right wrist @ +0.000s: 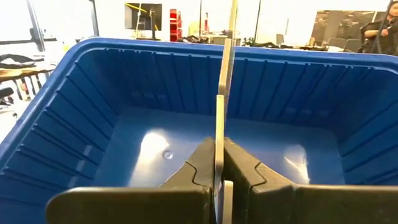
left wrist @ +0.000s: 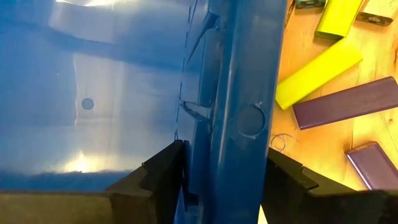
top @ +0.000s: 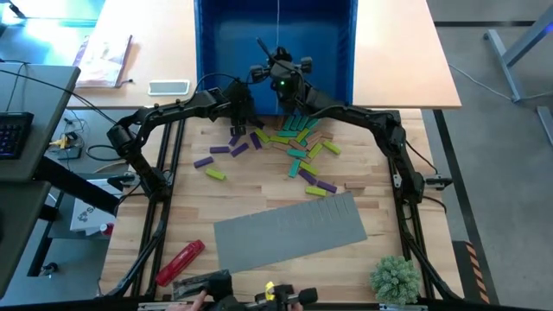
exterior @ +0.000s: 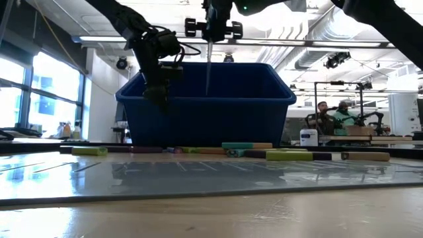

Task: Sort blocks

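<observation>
Holding the bin steady: my L gripper clamps its near wall, I think so it won't slide. Blocks lie loose on table just before it. R gripper, over the bin, pinches a thin divider strip, prob to split it for sorting.

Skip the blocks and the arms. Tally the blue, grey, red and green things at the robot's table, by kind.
Blue bin: 1
Flat grey mat: 1
Red cylindrical tool: 1
Small green plant: 1
Total: 4
</observation>
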